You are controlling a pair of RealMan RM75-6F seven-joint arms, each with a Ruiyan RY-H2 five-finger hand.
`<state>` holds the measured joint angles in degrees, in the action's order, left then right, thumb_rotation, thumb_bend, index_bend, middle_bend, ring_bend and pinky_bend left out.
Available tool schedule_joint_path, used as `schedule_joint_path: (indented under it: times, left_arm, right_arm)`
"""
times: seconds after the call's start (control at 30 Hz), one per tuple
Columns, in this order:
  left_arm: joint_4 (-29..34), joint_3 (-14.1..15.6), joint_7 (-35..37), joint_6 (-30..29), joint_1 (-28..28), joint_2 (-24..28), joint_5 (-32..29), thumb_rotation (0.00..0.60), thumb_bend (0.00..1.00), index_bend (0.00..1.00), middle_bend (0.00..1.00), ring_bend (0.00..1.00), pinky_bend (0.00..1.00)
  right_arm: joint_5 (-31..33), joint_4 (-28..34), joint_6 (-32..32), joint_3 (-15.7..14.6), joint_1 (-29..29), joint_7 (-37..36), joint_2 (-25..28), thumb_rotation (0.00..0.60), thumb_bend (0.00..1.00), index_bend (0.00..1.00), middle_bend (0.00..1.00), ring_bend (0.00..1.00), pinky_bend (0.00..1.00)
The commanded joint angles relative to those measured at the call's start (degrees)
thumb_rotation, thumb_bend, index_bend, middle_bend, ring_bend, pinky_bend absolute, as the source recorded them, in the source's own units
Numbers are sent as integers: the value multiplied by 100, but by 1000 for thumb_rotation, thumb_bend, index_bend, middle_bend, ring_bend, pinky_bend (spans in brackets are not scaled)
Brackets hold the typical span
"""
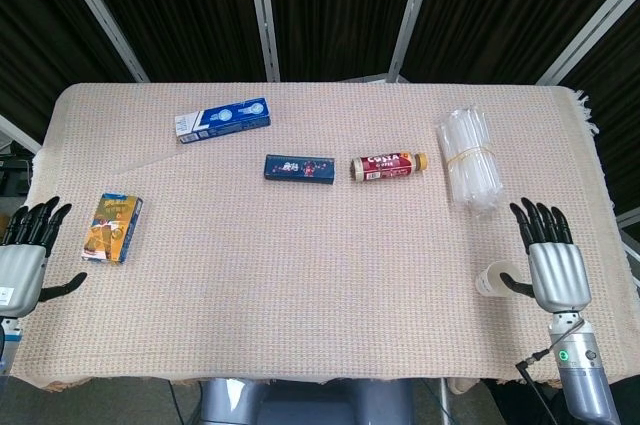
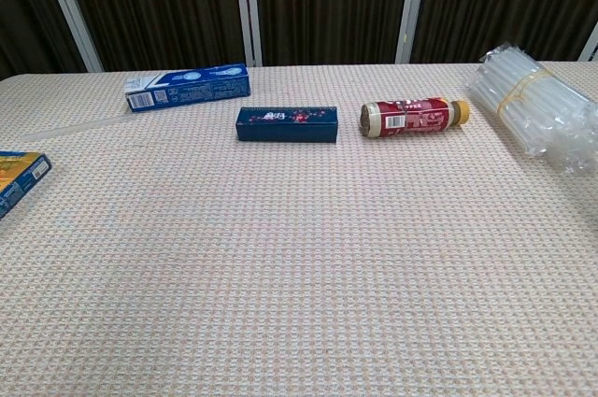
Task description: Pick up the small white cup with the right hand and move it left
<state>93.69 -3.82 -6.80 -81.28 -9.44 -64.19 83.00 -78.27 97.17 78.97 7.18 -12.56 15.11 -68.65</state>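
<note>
The small white cup (image 1: 494, 279) stands on the tablecloth near the front right corner, seen only in the head view. My right hand (image 1: 553, 263) is just to its right, palm down, fingers stretched forward and apart, thumb reaching toward the cup; I cannot tell if it touches. It holds nothing. My left hand (image 1: 24, 255) lies at the front left edge, fingers spread, empty. The chest view shows neither hand nor the cup.
A red bottle (image 1: 387, 166) and a dark blue box (image 1: 299, 168) lie mid-table. A blue-white box (image 1: 223, 120) lies at the back left, a yellow-blue packet (image 1: 112, 227) at the left. A bundle of clear plastic tubes (image 1: 469, 158) lies behind the right hand.
</note>
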Motion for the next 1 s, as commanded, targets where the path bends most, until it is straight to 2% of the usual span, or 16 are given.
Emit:
schedule_joint_path:
  times: [0.03,0.2,0.37,0.53,0.77,1.0]
  left_arm:
    - [-4,-1,-9,12,-13,1,7,600,112,0,0,0,0]
    - [-4,-4,-14,30,-29,2,8,600,112,0,0,0,0]
    - [-8,-7,-21,39,-43,2,15,600,112,0,0,0,0]
    - [-13,-5,-31,42,-51,-2,22,600,111,0,0,0,0]
    - [-10,-8,-61,36,-54,-13,8,600,110,0,0,0,0]
    - [-9,-10,-88,33,-55,-21,-4,600,111,0,0,0,0]
  right_arm:
    - [262,1115,-670,-244,-32,-13,861,600,0,9,0,0,0]
    - [421,1736,-1025,-374,-93,86,1333,600,0,18,0,0,0]
    - [466,1924,-1189,-488,-145,303,1438,600,0,71,0,0,0]
    - [637,1765,-1223,-506,-214,628,1222,600,0,126,0,0,0]
    - [1173,1253,-1289,-362,-470,1208,642,600,12,184,0,0,0]
    - [1584,1019,-1350,-322,-682,1704,354,600,55,206,0,0,0]
